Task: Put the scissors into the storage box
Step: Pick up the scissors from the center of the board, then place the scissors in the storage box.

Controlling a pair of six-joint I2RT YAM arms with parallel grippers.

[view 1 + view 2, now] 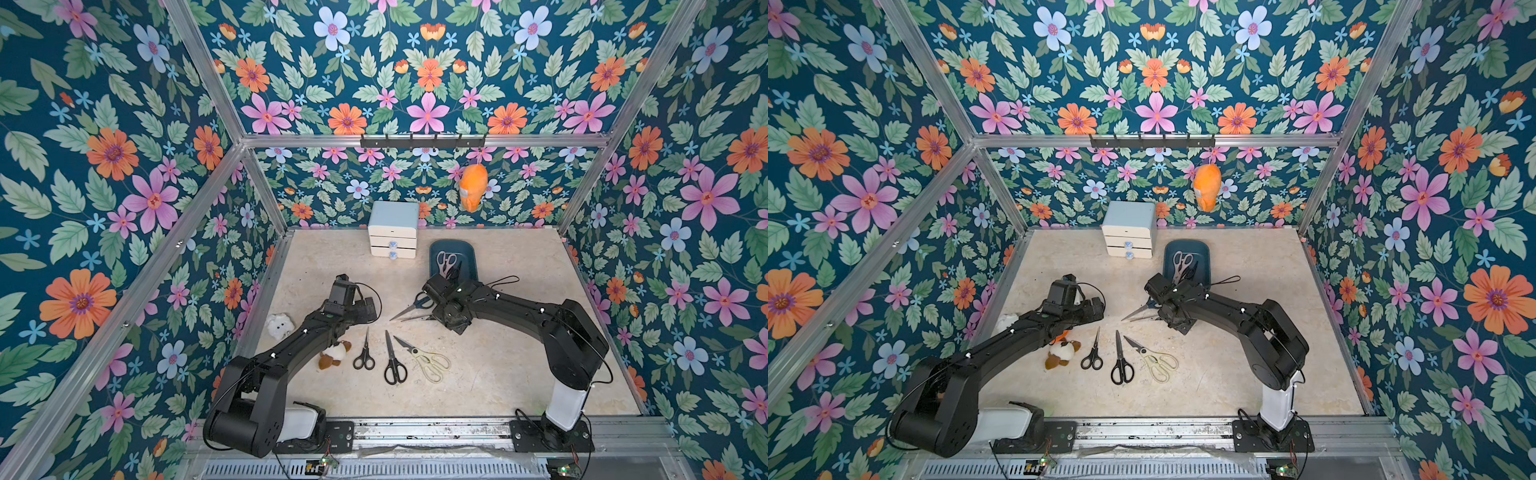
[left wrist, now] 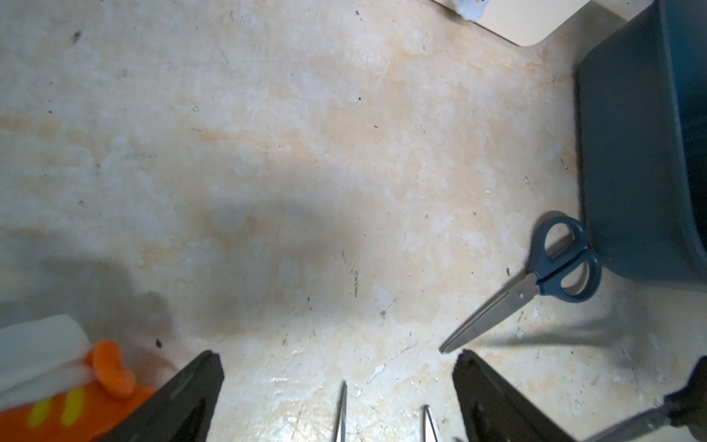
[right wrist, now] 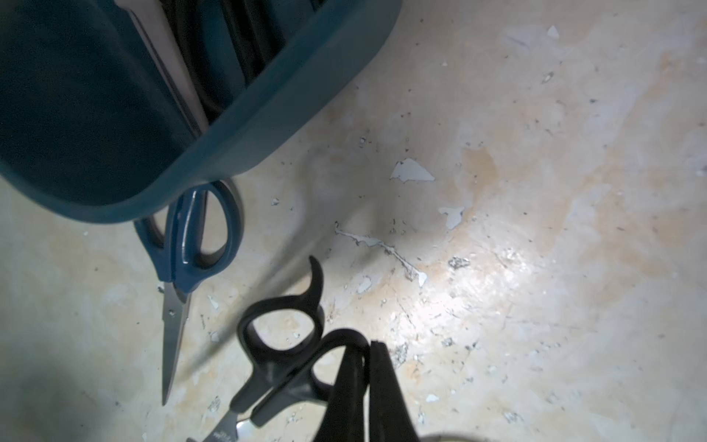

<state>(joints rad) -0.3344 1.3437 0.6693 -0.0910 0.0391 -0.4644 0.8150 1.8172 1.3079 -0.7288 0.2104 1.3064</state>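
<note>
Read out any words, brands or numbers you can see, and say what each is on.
Nothing can be read.
Faint marking on the blade of the black-handled scissors in the right claw: too blurred to read.
No lettering visible on the storage box or the drawer cabinet.

A: What sort of place is this?
B: A robot lab cell: aluminium frame (image 1: 291, 140), floral printed panels (image 1: 428, 75) as walls, left arm (image 1: 291, 353) and right arm (image 1: 523, 309), the 2 bolted to a metal rail (image 1: 428, 432) edging the worn tabletop (image 1: 498, 382), bare circuit board (image 1: 327, 461) beside it.
</note>
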